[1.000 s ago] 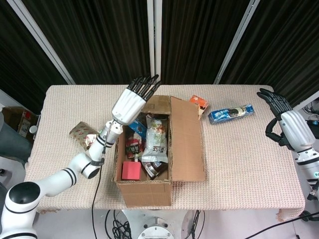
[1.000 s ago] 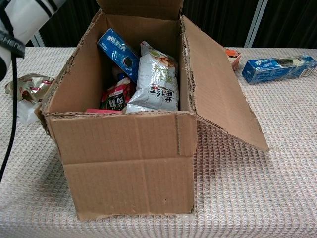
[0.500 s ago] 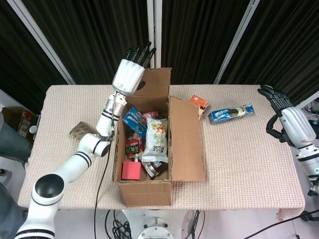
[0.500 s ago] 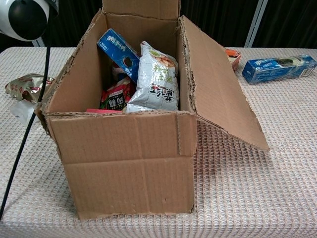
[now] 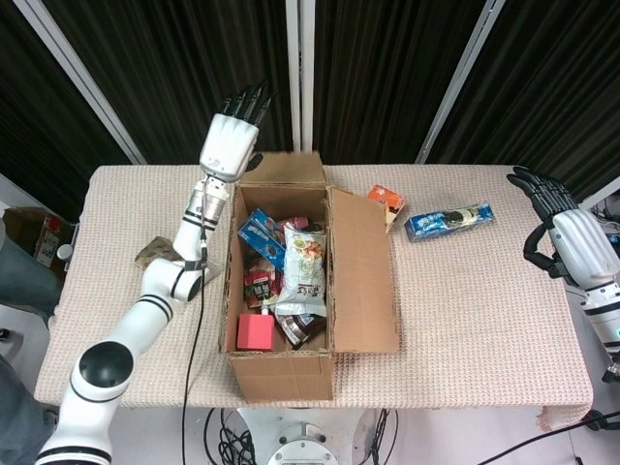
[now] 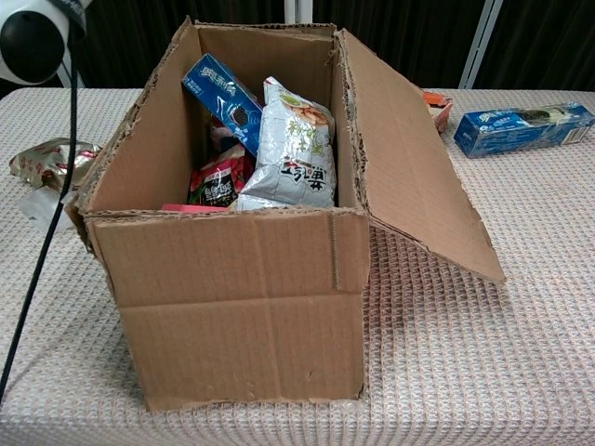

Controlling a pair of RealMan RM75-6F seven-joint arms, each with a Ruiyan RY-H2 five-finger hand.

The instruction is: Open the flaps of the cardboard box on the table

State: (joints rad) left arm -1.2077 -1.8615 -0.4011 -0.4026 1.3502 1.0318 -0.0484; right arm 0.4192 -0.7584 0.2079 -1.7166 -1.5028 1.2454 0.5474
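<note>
The cardboard box (image 5: 279,373) (image 6: 242,307) stands open at the table's front middle, full of snack packets. Its right flap (image 5: 362,276) (image 6: 409,177) is folded out and slopes down to the table. The far flap (image 5: 281,170) lies folded back behind the box; in the chest view only its top edge shows. My left hand (image 5: 228,140) is raised above the table's far edge, just left of the far flap, fingers spread and holding nothing. My right hand (image 5: 567,232) hovers past the table's right edge, fingers spread and empty.
A blue biscuit pack (image 5: 449,220) (image 6: 521,127) and a small orange carton (image 5: 387,201) (image 6: 435,104) lie right of the box. A crumpled snack bag (image 5: 155,254) (image 6: 51,160) lies left of it. My left arm's cable (image 6: 42,242) hangs beside the box.
My left hand moved from over the box and pulled back to the left beyond the far edge. The far flap went from standing upright to folded back. My right hand drifted slightly right.
</note>
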